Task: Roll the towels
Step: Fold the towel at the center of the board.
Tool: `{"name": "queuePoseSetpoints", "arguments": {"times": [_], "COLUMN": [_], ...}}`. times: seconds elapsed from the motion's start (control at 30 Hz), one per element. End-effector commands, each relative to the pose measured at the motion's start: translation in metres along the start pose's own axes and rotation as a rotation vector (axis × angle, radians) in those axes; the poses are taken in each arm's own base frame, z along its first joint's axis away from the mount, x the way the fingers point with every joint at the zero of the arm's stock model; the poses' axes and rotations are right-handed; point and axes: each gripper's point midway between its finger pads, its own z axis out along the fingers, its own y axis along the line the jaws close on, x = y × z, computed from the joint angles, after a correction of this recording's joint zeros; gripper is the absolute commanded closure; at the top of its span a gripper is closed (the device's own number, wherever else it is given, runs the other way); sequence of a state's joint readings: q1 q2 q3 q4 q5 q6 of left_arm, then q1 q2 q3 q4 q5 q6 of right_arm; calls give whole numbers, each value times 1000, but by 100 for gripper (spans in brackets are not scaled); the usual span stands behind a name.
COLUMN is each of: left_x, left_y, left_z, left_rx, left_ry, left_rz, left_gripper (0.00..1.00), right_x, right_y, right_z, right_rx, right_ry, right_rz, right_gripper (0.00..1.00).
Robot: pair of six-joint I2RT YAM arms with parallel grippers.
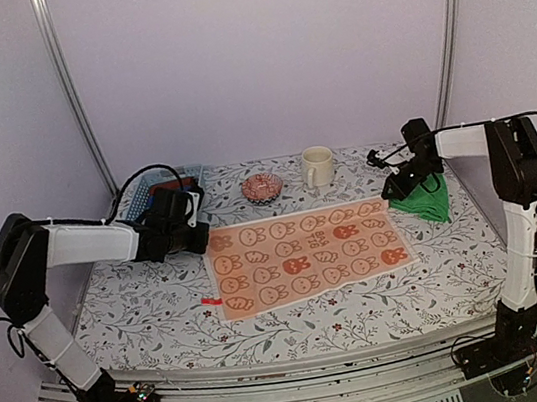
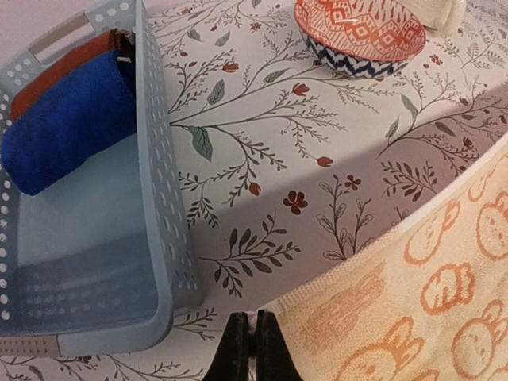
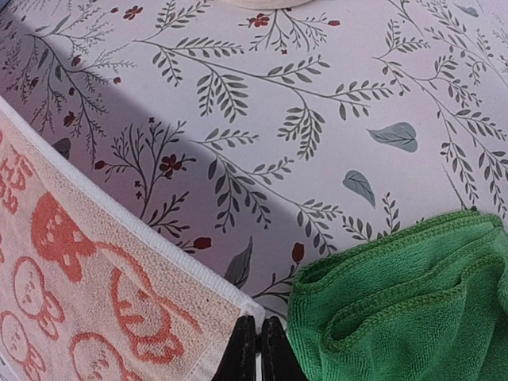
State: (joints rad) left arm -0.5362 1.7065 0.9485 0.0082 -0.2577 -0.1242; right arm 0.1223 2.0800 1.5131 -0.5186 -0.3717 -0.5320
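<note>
Top view, orange towel [image 1: 307, 256]: spread over the middle of the table [image 1: 143, 311], far edge held up by both tools at the corners, rabbit print showing, not yet rolled
Top view, green towel [image 1: 428, 199]: bunched at the far right, just beside the orange towel's far right corner
Top view, left tool [image 1: 195, 230]: low at the orange towel's far left corner, near the basket [image 1: 161, 189]
Top view, right tool [image 1: 395, 185]: low at the far right corner, beside the green towel
Top view, bowl [image 1: 262, 188] and mug [image 1: 317, 165]: along the far edge, apart from both towels
Left wrist view, left tool [image 2: 252, 353]: jaws pressed together on the orange towel's corner
Left wrist view, basket: blue roll [image 2: 71, 127] and dark red roll [image 2: 63, 67] inside
Right wrist view, right tool [image 3: 254, 349]: jaws closed to a thin slit, orange corner held between them, green towel just beside
Step in hand (judged): orange towel's far edge gripped and lifted
Next move (judged): both tools keeping the held edge even and turning it over onto the cloth, with care to keep the roll straight and the green towel out of it
</note>
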Motion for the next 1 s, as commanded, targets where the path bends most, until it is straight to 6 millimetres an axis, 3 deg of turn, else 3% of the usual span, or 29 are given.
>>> {"name": "queuePoseSetpoints", "arguments": {"times": [0.0, 0.4, 0.53, 0.97], "left_x": [-6, 22, 41, 86], "left_y": [2, -34, -53, -70], "left_z": [-10, -29, -41, -72], "left_rx": [43, 253, 321, 377], "left_ry": [-38, 56, 186, 385], "left_rz": [-24, -2, 18, 83], "left_gripper": [100, 100, 100, 100], "right_x": [-10, 12, 18, 55], "right_y": [5, 25, 31, 44], "right_z": [-29, -34, -37, -50], "right_rx": [-1, -36, -50, -69], "right_ry": [-81, -64, -59, -18], "right_rz": [-51, -107, -114, -79], "right_gripper": [96, 95, 95, 95]}}
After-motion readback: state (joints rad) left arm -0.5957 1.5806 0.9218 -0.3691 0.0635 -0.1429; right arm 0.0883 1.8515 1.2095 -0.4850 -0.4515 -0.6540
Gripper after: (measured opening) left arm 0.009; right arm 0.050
